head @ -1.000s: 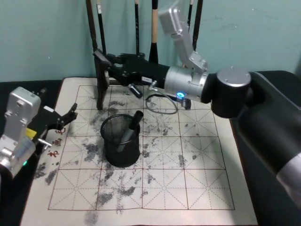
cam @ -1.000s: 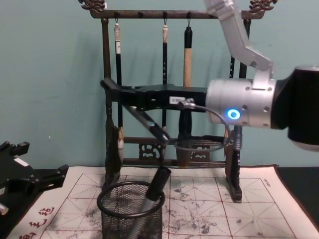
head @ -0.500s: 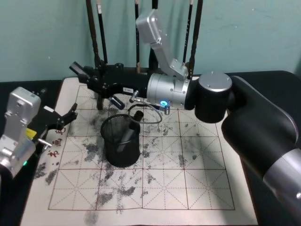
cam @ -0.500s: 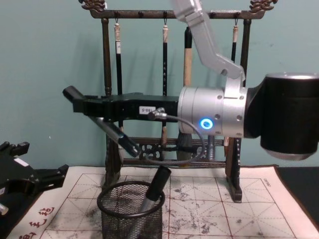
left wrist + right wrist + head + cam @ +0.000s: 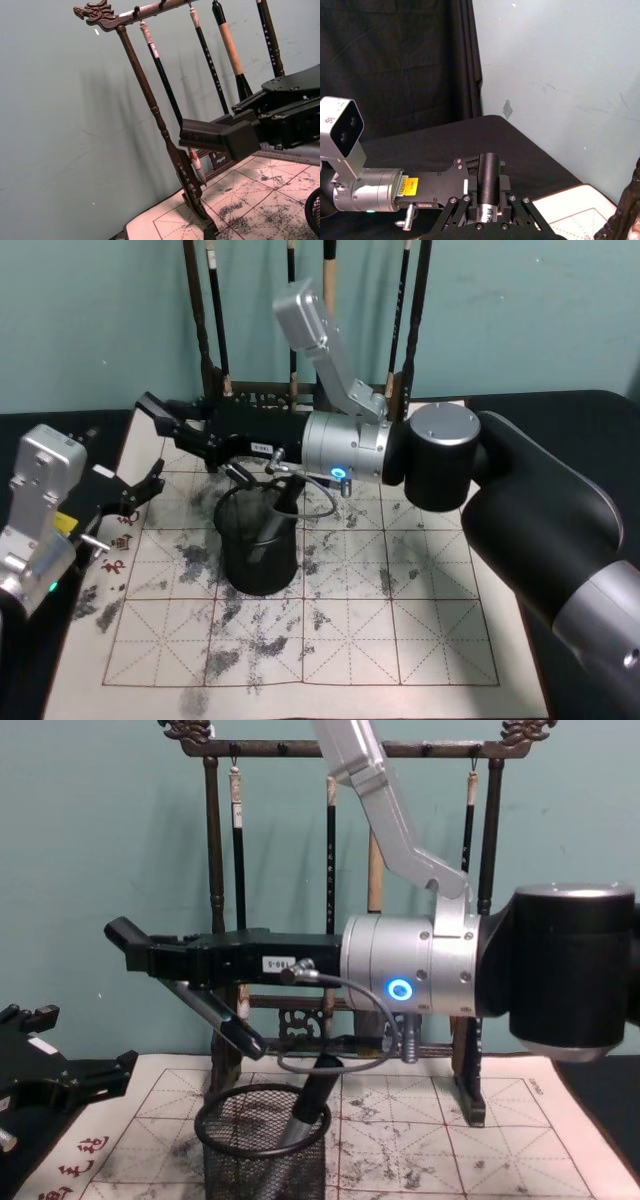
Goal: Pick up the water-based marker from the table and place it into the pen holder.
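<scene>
The pen holder (image 5: 257,558), a black wire-mesh cup, stands on the ink-stained grid mat (image 5: 420,640). The water-based marker (image 5: 284,502), dark-capped with a grey barrel, leans inside it with its top poking over the rim. In the chest view the marker (image 5: 313,1104) rests against the pen holder's rim (image 5: 232,1132). My right gripper (image 5: 192,445) reaches across above and left of the cup, closed on another marker; from the chest it is the right gripper (image 5: 186,988) with a marker held slantwise in its fingers. My left gripper (image 5: 128,496) is parked open at the mat's left edge.
A tall dark wooden rack of calligraphy brushes (image 5: 330,900) stands just behind the cup; its post (image 5: 165,140) is close to the right gripper's finger (image 5: 220,139). A cable (image 5: 340,1055) loops under the right wrist. The mat's front half (image 5: 330,650) is bare.
My right arm has swung further left and a little lower, its closed fingers now past the cup's left side. The marker stays in the cup. The left arm has not moved.
</scene>
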